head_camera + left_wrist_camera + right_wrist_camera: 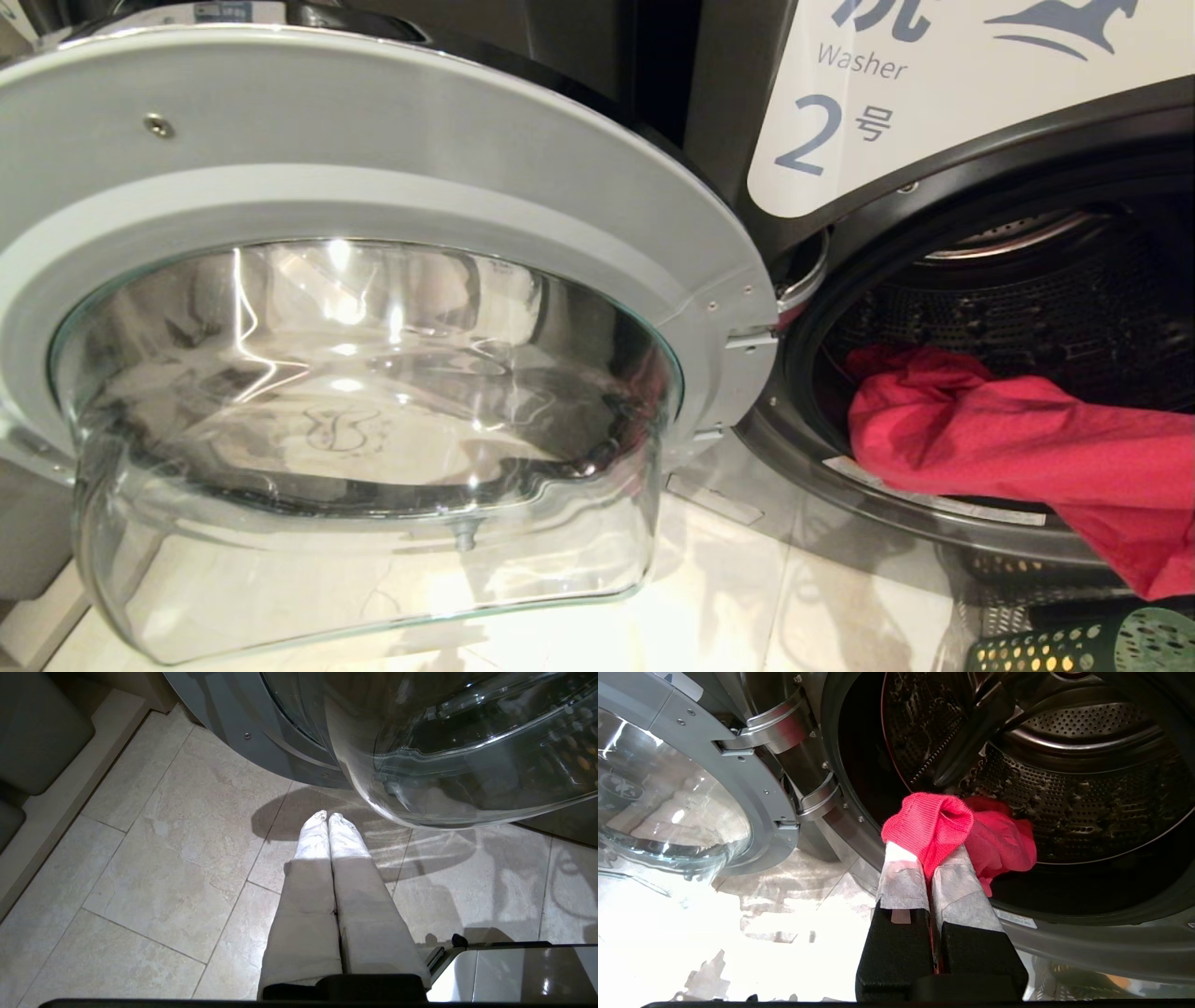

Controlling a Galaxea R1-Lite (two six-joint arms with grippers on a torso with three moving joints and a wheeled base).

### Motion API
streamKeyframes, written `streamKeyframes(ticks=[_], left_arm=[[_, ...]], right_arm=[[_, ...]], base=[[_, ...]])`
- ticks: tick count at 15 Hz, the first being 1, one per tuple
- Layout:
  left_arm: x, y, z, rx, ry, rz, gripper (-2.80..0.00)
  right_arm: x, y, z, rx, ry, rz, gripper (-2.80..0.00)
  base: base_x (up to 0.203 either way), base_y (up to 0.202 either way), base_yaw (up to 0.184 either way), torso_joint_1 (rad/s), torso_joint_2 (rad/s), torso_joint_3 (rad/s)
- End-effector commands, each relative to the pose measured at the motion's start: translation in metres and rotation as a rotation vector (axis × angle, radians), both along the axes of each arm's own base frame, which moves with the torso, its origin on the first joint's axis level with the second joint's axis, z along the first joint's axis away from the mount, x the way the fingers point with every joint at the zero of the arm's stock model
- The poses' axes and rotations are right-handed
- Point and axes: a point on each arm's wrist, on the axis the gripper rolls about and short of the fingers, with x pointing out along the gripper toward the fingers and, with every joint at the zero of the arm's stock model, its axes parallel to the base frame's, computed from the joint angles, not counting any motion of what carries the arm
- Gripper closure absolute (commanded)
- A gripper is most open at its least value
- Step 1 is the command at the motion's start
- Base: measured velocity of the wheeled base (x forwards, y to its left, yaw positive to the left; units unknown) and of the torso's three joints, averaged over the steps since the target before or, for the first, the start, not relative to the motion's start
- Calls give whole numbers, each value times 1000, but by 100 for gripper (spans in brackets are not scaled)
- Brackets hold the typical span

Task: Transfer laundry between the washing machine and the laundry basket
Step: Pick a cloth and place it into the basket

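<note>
Right now, from my remote seat, I read the scene like this:

Right gripper (930,858): clamped on the red-pink garment (952,830), just in front of the drum opening; I see it only in its own wrist view.

Red-pink garment: one ribbed end is bunched over my fingertips; in the head view the cloth (1027,448) spills out of the drum, over the lower lip of the opening, and hangs down at the right.

Washing machine (728,112): dark grey, white label with a 2 (896,103); the perforated steel drum (1087,788) is in plain sight.

Door (373,280): swung fully open to the left on its chrome hinge (784,723), glass bowl (364,448) bulging toward me.

Laundry basket (1083,644): green, full of round holes, only a corner showing near right, below the hanging cloth.

Left gripper (328,817): fingers pressed together, holding nothing, pointing roughly level over the pale tiled floor (154,858) just beside the glass bowl of the door.
</note>
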Motion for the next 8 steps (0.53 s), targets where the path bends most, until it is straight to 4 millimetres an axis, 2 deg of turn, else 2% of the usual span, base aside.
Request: streamKeyframes(ticks=[1,6,8], left_arm=[[0,0,0,0,1,-1,0],[0,0,0,0,1,0,0],[0,0,0,0,1,-1,0]], right_arm=[[4,1,1,-1,15,1,0],[5,2,0,-7,20,11,0],[2,1,7,-2,-9,20,0]], base=[[0,0,0,0,0,0],[0,0,0,0,0,0],[0,0,0,0,0,0]])
